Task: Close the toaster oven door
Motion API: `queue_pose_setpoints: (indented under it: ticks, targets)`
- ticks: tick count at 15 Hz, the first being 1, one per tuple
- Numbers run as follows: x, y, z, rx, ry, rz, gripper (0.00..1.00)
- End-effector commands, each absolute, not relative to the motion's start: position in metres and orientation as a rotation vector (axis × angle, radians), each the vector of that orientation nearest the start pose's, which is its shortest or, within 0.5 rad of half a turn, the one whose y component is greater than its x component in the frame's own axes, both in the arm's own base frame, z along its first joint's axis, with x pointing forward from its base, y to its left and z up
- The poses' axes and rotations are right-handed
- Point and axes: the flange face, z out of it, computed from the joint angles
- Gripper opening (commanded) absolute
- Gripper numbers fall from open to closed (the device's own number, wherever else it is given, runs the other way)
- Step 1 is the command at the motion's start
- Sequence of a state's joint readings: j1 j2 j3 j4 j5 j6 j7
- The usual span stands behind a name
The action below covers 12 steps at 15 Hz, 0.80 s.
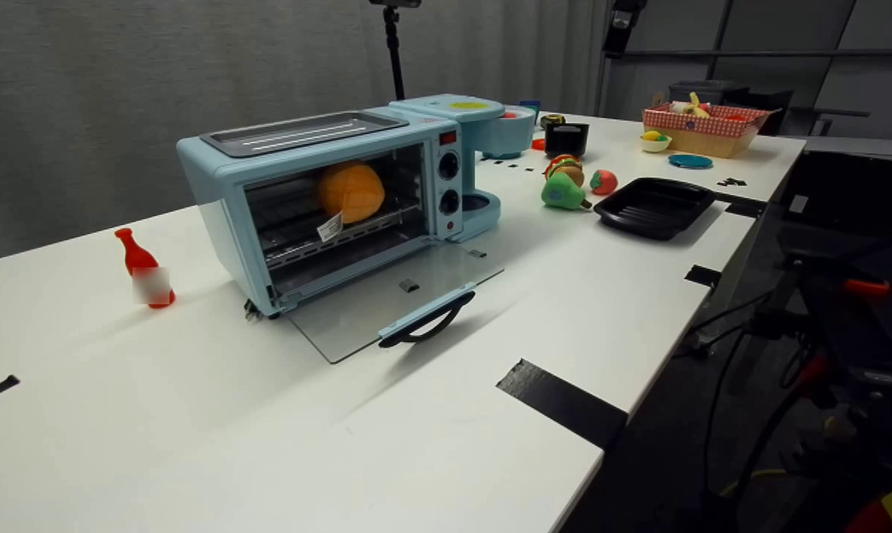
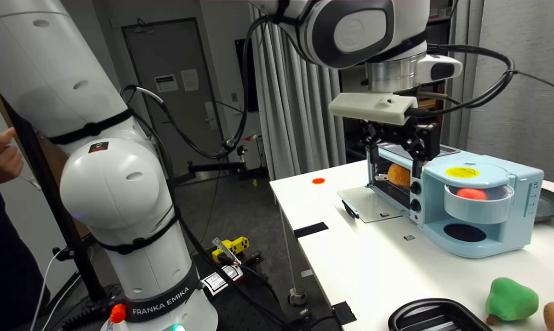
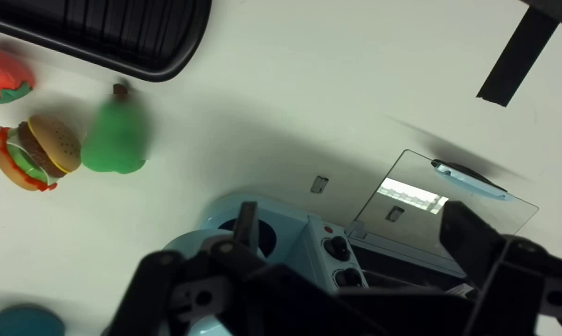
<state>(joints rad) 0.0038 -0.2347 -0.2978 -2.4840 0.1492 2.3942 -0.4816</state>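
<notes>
The light blue toaster oven [image 1: 227, 215] stands on the white table; it also shows in an exterior view [image 2: 431, 197] and the wrist view [image 3: 320, 261]. Its glass door [image 1: 386, 303] is open, folded down nearly flat in front of the oven, also seen in the wrist view [image 3: 416, 228]. The dark door handle [image 1: 434, 320] is at the outer edge, facing away from the oven, and shows in the wrist view [image 3: 472, 179]. My gripper [image 2: 395, 166] is open and empty, pointing down above the oven's front right part, apart from the door. In the wrist view its fingers [image 3: 348, 212] are spread wide.
An orange plush [image 1: 351, 192] sits on the rack inside the oven. A coffee-maker part [image 2: 479, 207] adjoins the knob side. A red bottle [image 1: 146, 266], black tray [image 1: 656, 207], green pear [image 3: 115, 135], toy burger [image 3: 36, 151] and strawberry [image 1: 603, 181] stand around. A basket [image 1: 712, 137] is farther back.
</notes>
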Motion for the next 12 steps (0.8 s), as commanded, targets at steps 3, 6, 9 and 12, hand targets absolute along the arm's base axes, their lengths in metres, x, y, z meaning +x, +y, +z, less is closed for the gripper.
queue_pose_setpoints:
  ticks: [3, 6, 9, 12]
  targets:
    - [0.443, -0.112, 0.361, -3.02, -0.19, -0.196, 1.0]
    - [0.441, -0.087, 0.335, -3.016, -0.238, -0.104, 1.0]
    - [0.44, -0.056, 0.308, -3.014, -0.276, -0.007, 1.0]
    - [0.44, -0.022, 0.283, -3.026, -0.248, 0.07, 1.0]
